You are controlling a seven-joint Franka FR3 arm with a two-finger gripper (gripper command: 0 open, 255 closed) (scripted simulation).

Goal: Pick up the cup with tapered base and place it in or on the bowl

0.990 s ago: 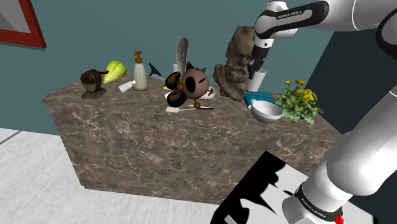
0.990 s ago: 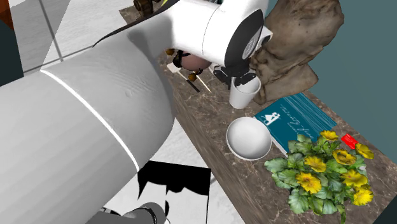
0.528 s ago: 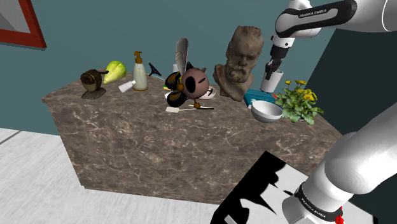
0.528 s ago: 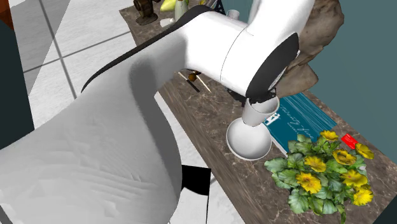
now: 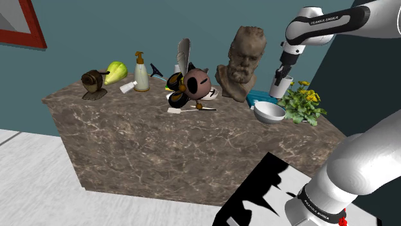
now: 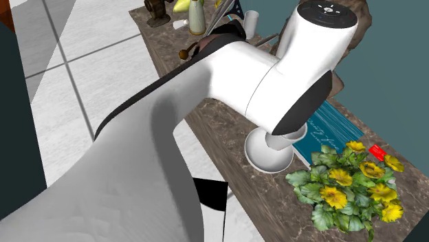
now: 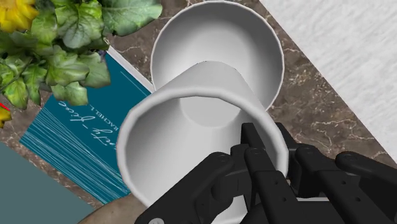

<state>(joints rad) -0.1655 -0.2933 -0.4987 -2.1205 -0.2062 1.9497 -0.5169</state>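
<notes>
The tool (image 7: 267, 143) is closed on the white cup (image 7: 191, 127). It pinches the cup's wall at the rim, with one finger (image 7: 250, 135) inside the mouth and the other outside. The cup hangs clear of the surface (image 5: 128, 103), mouth up, over the white bowl (image 7: 216, 38). In the wrist view the cup's narrow base shows against the bowl's hollow. In the shoulder view the cup (image 5: 277, 88) is just above the bowl (image 5: 269, 112) and slightly toward that view's right, with the tool (image 5: 281, 75) gripping it from above.

The bowl sits on the brown marbled surface near its front edge. It lies between a teal book (image 7: 76, 153) and the edge, and a plant with yellow flowers (image 5: 301, 101) stands just beside it. A brown bust (image 5: 241, 61) stands behind the book. In the second exterior view the arm covers most of the cup, and its base (image 6: 280, 142) shows over the bowl (image 6: 261, 157).
</notes>
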